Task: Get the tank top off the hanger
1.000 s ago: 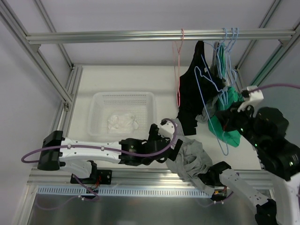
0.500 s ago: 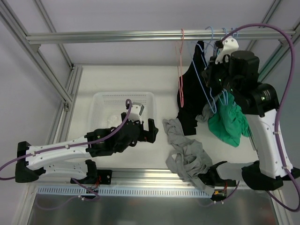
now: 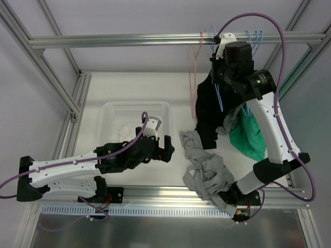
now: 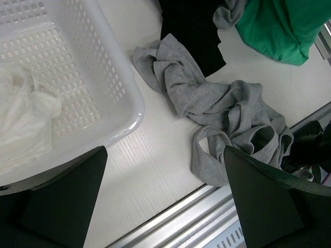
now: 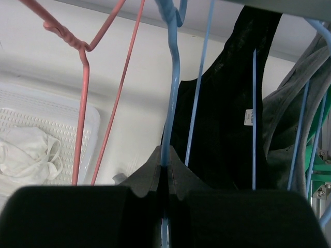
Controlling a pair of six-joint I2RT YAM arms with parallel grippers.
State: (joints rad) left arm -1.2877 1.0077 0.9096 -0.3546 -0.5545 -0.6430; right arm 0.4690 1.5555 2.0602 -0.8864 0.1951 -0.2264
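Black tank top (image 3: 206, 111) hangs on blue hanger (image 5: 173, 88) below rail | right gripper (image 5: 165, 166) clamped on hanger wire | left gripper (image 4: 164, 170) spread wide, raised over basket (image 4: 132, 111) corner | risk: thin wire slips, strap snags neighbouring hangers

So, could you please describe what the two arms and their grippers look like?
Both the left arm and the right arm have white links with bulky black joints; the right one shows a small green light. A purple cable runs along each in loose loops. The left gripper and right gripper have plain black, wedge-shaped fingers.
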